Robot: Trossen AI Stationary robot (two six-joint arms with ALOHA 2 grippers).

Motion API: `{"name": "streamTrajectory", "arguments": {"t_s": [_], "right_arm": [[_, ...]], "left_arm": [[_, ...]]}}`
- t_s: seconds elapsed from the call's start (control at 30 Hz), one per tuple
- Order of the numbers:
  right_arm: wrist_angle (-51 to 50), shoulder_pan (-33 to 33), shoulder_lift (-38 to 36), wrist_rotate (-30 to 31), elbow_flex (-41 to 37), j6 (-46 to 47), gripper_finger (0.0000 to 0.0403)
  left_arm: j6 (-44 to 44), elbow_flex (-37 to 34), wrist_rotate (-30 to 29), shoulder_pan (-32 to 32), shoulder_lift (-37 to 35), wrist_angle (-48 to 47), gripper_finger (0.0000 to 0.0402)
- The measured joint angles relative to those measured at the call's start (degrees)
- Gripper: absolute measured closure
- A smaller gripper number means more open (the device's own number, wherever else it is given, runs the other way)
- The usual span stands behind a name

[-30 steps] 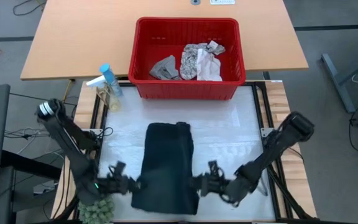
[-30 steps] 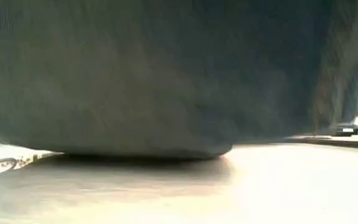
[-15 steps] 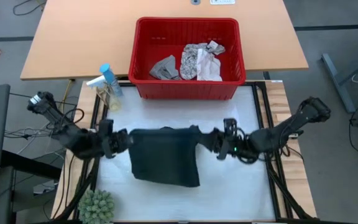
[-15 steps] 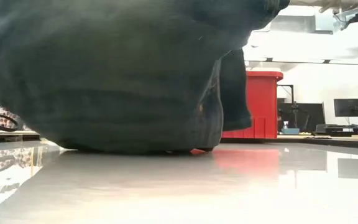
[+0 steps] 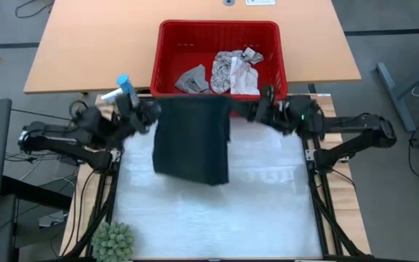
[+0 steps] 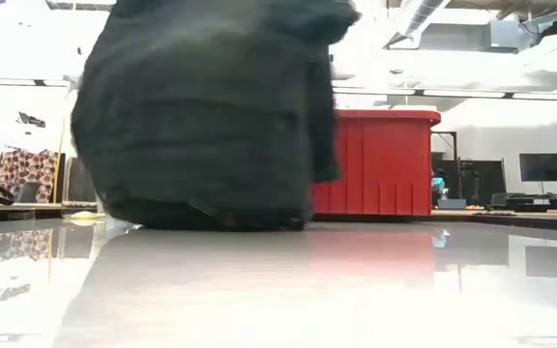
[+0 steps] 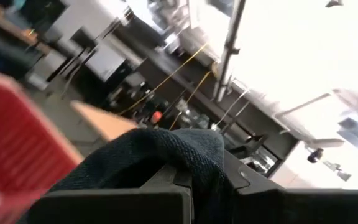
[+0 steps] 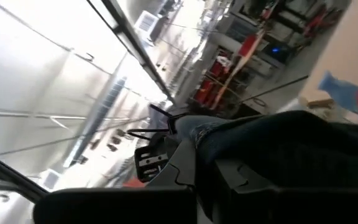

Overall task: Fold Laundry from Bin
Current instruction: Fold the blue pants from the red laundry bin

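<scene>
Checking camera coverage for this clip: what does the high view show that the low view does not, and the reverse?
Only the high view shows both arms: the left gripper and right gripper, each shut on a top corner of the dark garment, plus the patterned cloth and grey cloth lying inside the bin, a spray bottle and a small plant.

Only the low view shows the garment's lower edge reaching the tabletop, and the room behind.

Both show the garment hanging in front of the red bin.
</scene>
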Motion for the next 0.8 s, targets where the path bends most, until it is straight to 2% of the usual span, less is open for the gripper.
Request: {"name": "streamTrajectory", "arguments": {"t_s": [0.1,0.2,0.33,0.4,0.5,0.63,0.73,0.8], "right_arm": [[-0.1,-4.3,1.2,-5.7,4.0,1.6,0.0367],[-0.7,-5.8,3.0,-9.5,9.6,1.5,0.0367],[-6.4,-1.5,5.5,-11.2,17.4,-2.2,0.0367],[-11.4,2.4,6.8,-11.1,20.7,-4.8,0.0367],[-18.1,10.1,8.9,-7.1,23.0,-8.4,0.0367],[-28.6,22.0,12.3,5.9,23.0,-7.9,0.0367],[-38.1,30.0,15.7,16.6,22.9,-1.2,0.0367],[-43.1,34.6,18.3,19.9,22.8,4.7,0.0367]], "left_arm": [[-0.6,8.3,7.6,5.8,2.8,-6.0,0.0396],[-1.2,18.8,16.1,8.1,6.4,-15.8,0.0396],[0.6,32.3,29.8,5.5,11.4,-30.4,0.0398],[1.6,37.7,34.0,1.9,13.3,-39.0,0.0399],[4.4,41.8,33.1,-5.8,15.4,-51.8,0.0399],[4.1,41.9,23.6,-18.2,19.0,-65.4,0.0400],[1.0,41.8,17.3,-26.8,24.1,-72.4,0.0400],[-0.7,41.8,15.5,-31.5,28.0,-74.0,0.0401]]}}
